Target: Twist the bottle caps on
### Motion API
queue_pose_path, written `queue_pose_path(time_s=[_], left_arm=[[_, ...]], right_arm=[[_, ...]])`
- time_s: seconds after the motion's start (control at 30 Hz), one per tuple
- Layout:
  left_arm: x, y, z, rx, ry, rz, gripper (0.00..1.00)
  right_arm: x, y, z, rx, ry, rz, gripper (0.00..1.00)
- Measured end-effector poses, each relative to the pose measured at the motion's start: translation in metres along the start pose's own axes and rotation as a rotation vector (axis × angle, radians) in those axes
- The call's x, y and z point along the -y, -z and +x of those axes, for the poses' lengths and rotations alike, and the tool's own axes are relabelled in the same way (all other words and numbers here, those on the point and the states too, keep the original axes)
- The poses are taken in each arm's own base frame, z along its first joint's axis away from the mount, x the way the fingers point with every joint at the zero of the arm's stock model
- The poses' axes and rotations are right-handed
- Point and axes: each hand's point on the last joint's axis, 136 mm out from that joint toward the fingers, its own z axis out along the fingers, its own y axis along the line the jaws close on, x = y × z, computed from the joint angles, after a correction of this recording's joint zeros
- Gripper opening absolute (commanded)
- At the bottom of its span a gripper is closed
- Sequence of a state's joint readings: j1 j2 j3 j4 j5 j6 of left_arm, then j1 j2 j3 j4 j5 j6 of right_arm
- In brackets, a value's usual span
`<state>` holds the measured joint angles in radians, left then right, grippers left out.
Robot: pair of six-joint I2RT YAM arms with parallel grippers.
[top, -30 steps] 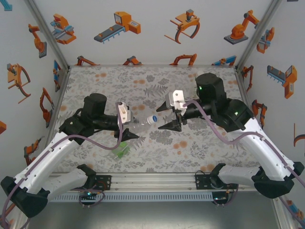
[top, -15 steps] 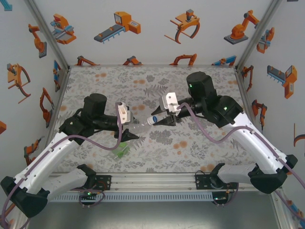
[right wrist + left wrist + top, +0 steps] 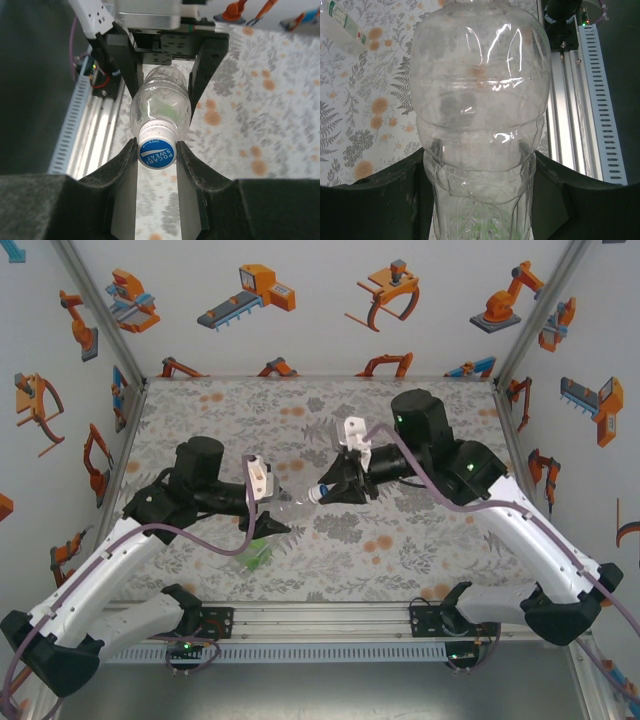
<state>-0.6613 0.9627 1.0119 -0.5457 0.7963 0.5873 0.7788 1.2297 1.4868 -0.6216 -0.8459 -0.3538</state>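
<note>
Cap on bottle, btwn R gripper fingers

Table top, centre: floral-print mat, grey fern pattern with orange blooms, under soft, even light. White walls: back wall at 12 o'clock, left wall at 9, right wall at 3, all carrying orange-and-blue robot prints. Aluminium struts rise in the corners at 11 and 1 o'clock. At 6 o'clock: aluminium rail, with a slotted cable duct just below it.
</note>
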Motion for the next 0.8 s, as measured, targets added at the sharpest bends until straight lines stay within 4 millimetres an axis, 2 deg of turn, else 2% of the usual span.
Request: queue_pose_path(time_s=[0.13,0.3,0.5,0.6,0.7,0.73,0.8], left_arm=[[-0.001,-0.001,0.005,-0.018,0.01,-0.008,0.0],[-0.005,-0.001,0.006,-0.027,0.008,-0.029,0.0],[-0.011,-0.001,0.011,-0.051,0.01,-0.064,0.0],[-0.014,-0.001,0.015,-0.072,0.016,-0.082,0.0],[-0.015,-0.001,0.019,-0.088,0.024,-0.089,0.0],[-0.015,-0.001,0.019,-0.088,0.024,-0.09,0.0],[-0.016,-0.001,0.018,-0.085,0.022,-0.092,0.0]], right_arm=[[0.016,0.002,0.01,0.021,-0.343,0.121,0.0],[0.038,0.007,0.025,0.033,-0.857,0.28,0.0],[0.051,0.01,0.052,0.058,-1.433,0.413,0.0],[0.054,0.009,0.065,0.093,-1.625,0.447,0.0],[0.056,0.008,0.071,0.104,-1.705,0.466,0.0],[0.056,0.008,0.07,0.106,-1.709,0.47,0.01],[0.057,0.009,0.068,0.1,-1.701,0.474,0.31]])
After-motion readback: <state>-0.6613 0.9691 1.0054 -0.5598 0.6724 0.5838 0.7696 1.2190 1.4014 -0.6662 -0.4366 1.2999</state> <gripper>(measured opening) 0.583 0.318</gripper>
